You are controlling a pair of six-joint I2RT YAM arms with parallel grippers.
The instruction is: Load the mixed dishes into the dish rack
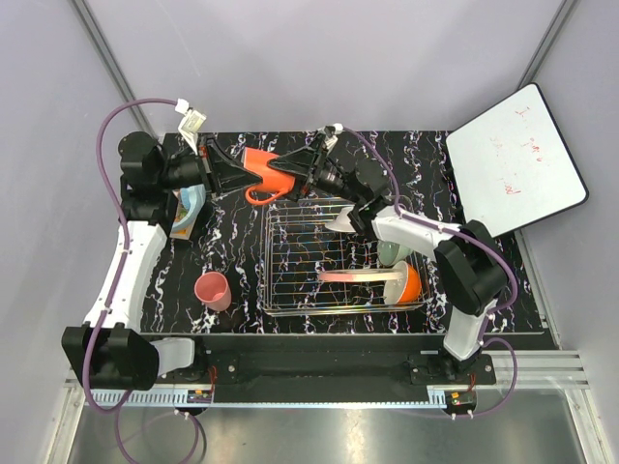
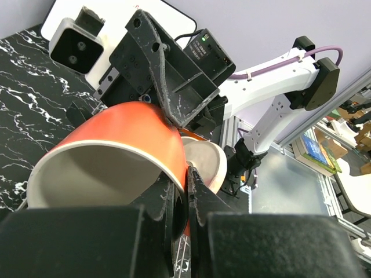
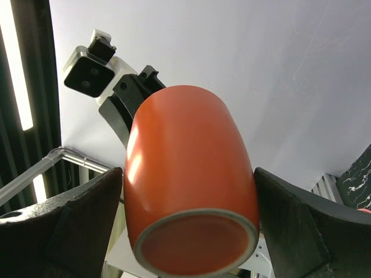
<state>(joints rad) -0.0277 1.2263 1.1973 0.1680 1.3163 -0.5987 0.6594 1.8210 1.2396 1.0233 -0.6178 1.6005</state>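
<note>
An orange-red mug (image 1: 271, 170) hangs on its side above the back of the table, just behind the dish rack (image 1: 290, 290). My left gripper (image 1: 242, 174) is shut on its rim, one finger inside and one outside; the left wrist view shows the mug (image 2: 116, 145) and that gripper (image 2: 191, 174) close up. My right gripper (image 1: 308, 172) is open, its fingers straddling the mug's (image 3: 185, 168) base end with barely any gap. In the rack stand a salmon-pink plate (image 1: 353, 277), a white plate (image 1: 338, 221), a pale green bowl (image 1: 391, 254) and a white-and-orange bowl (image 1: 410, 284). A pink cup (image 1: 213, 290) stands left of the rack.
A light blue tub (image 1: 190, 209) lies under the left arm at the table's left edge. A white board (image 1: 513, 159) with red scribbles leans at the back right. The table top (image 1: 242, 261) is black marble pattern.
</note>
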